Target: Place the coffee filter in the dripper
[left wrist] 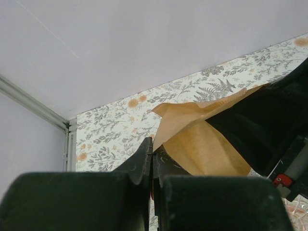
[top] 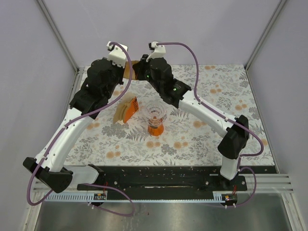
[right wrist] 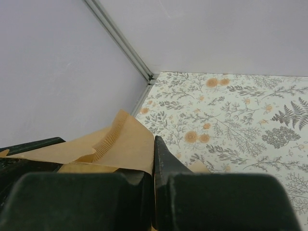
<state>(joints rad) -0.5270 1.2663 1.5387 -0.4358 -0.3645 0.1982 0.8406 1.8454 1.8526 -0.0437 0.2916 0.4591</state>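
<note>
My left gripper [left wrist: 152, 150] is raised over the far-centre part of the table [top: 216, 120]. Its fingers are pressed together on a thin edge of the coffee filter [left wrist: 207, 144]. In the left wrist view the light-brown paper rises from my fingertips and runs up and to the right, partly spread, with one fold lying over another.

On the table below and nearer than that gripper lies a bundle of brown filters [top: 124, 111] in an orange holder. Nothing is gripping it.

The coffee filter hangs in the air between my two grippers, above the patterned tabletop. It is clear of the table and well apart from the dripper. In the top view only a small strip of it shows between the two wrist housings.

My right gripper [right wrist: 153, 159] faces the left one from the other side. Its fingers are also closed and pinch the paper. In the right wrist view the sheet passes between them: the crimped seam stands up on the left, and a small corner shows on the right.

The dripper [top: 155, 114] stands upright on its orange base near the middle of the table, just right of the bundle and nearer than both grippers. Its clear ribbed cone is open at the top, with no paper in it.
</note>
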